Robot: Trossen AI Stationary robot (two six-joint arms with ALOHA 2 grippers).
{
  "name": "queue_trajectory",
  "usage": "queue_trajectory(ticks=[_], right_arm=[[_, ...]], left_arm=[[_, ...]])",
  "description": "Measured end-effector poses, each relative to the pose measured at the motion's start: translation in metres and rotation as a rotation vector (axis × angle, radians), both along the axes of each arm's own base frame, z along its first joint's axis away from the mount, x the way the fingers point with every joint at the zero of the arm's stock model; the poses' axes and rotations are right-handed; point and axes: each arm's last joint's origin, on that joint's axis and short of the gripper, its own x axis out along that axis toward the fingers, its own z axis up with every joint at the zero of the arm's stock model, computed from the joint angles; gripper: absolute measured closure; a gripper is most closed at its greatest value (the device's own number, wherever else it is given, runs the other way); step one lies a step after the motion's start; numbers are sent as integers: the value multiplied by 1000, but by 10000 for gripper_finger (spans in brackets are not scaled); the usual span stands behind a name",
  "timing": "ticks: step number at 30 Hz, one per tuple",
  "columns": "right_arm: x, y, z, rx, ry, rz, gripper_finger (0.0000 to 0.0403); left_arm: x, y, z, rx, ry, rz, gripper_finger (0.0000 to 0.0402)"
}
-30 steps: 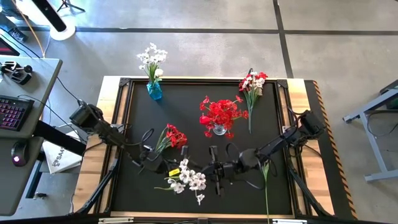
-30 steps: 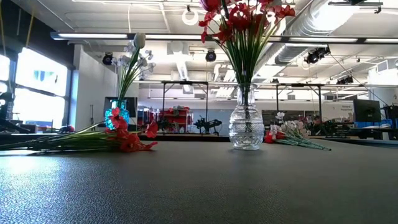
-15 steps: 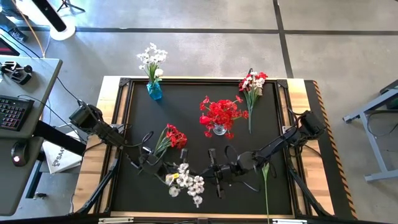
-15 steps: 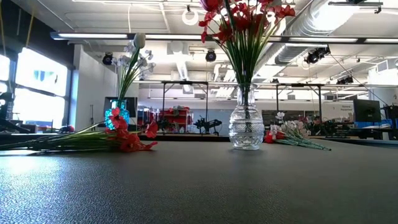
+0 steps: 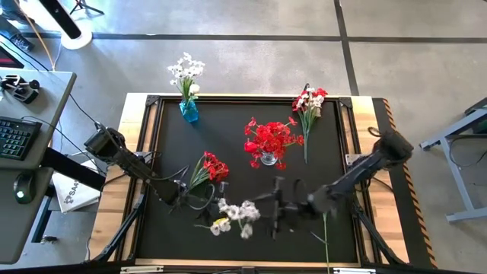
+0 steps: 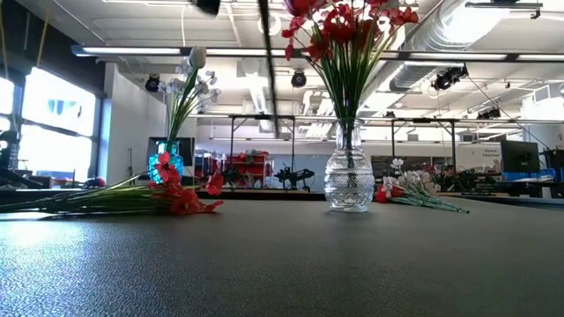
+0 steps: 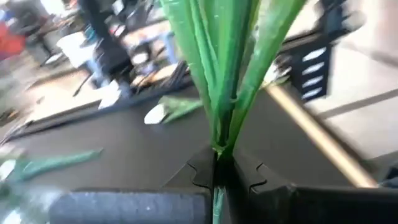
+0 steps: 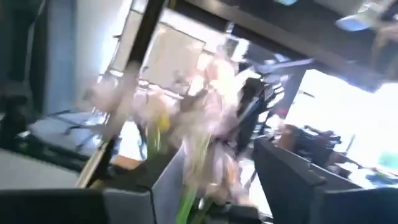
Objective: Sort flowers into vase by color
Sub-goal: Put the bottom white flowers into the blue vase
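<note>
A bunch of white flowers [image 5: 236,216] is held up over the table's near middle. Its green stems [image 7: 219,93] run down to my left gripper [image 5: 185,199], which is shut on them. My right gripper [image 5: 275,209] stands open just right of the blossoms [image 8: 202,118], touching nothing. A blue vase [image 5: 189,111] with white flowers stands at the far left. A clear vase [image 5: 268,158] with red flowers stands mid-table. A red sprig [image 5: 207,169] lies flat left of it, and a mixed bunch [image 5: 308,103] lies at the far right. My left gripper pinches the white bunch's green stems [image 7: 217,146] between its two fingers, several stems together, toward their cut end. The fingers come level from the table's left, across the upright stems. The blossom end points up, above the gripper.
A single green stem [image 5: 326,228] lies near the front right. The black mat is framed by a wooden rim [image 5: 392,144]. A desk with a keyboard [image 5: 15,137] stands left of the table.
My left gripper has shut on the white bunch's stems. My right gripper has opened, let go of the bunch and drawn back toward the table's right edge. The white blossoms have shifted a little to the right.
</note>
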Motion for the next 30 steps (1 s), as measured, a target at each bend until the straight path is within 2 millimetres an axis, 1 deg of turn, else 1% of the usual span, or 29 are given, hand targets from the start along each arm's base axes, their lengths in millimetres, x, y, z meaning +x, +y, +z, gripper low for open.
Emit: queue_trajectory(ticks=[3,5,8,10,12,15,19,22,25,28,30], right_arm=[[-23,11,16,27,3,-75,191],[-34,19,19,60,38,-98,187],[-45,32,13,74,100,-88,190],[-47,39,4,92,138,-73,195],[-47,46,-7,100,168,-62,202],[-42,52,-23,98,199,-61,213],[-32,53,-39,96,214,-95,227],[-25,48,-42,110,207,-117,237],[-21,44,-42,112,205,-134,246],[-19,41,-42,104,204,-145,254],[-17,38,-42,98,204,-153,258]], left_arm=[[-10,8,-7,44,45,122,398],[-22,19,-8,47,48,214,398],[-47,38,-5,43,5,359,398],[-68,54,1,35,-45,459,398],[-87,72,9,24,-105,564,398],[-113,101,24,53,-178,726,398],[-138,142,54,79,-263,888,398],[-157,170,70,103,-309,1021,398],[-175,192,78,103,-348,1131,399],[-186,208,78,48,-396,1122,399],[-189,219,73,19,-384,1122,399]])
